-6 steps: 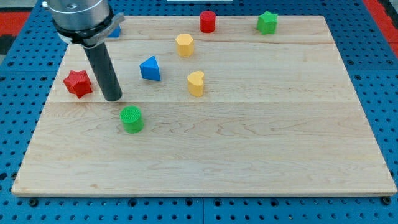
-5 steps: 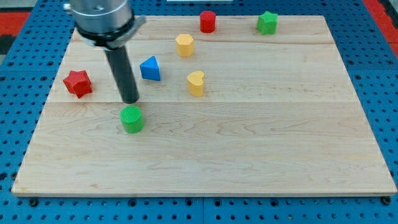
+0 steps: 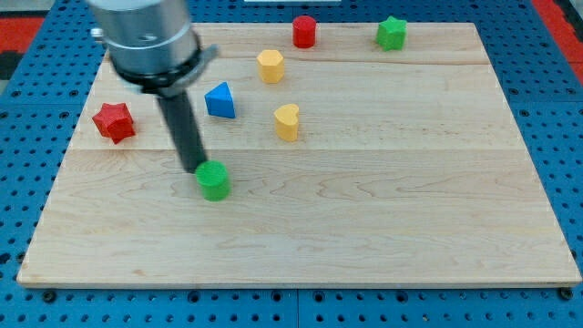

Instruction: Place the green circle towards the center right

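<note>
Green round plastic block [image 3: 214, 180] sits left of centre on pale wooden counter [image 3: 383, 219]. Dark rod's tip [image 3: 194, 169] touches its upper-left edge. No claw on arm, nothing held. Blue triangular block [image 3: 219, 100] above; yellow heart-shaped block [image 3: 287, 121] up-right; red star block [image 3: 114, 121] far left.

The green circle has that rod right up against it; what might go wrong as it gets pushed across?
My tip meets the green circle at its upper-left edge, off-centre, so the block may slip sideways off the tip. The push then probably drives it mostly toward the view's right, only slightly toward the bottom. A higher line could bump the yellow block.
</note>
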Robot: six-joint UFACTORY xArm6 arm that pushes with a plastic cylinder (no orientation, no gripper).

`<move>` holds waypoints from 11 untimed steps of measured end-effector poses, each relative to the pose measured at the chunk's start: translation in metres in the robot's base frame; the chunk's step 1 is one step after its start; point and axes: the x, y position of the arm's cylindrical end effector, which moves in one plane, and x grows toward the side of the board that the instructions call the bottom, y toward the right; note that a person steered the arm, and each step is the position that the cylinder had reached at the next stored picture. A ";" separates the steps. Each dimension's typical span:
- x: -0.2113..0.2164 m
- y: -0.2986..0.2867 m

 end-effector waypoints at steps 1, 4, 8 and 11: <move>0.002 0.034; 0.034 0.069; 0.054 -0.012; 0.065 0.231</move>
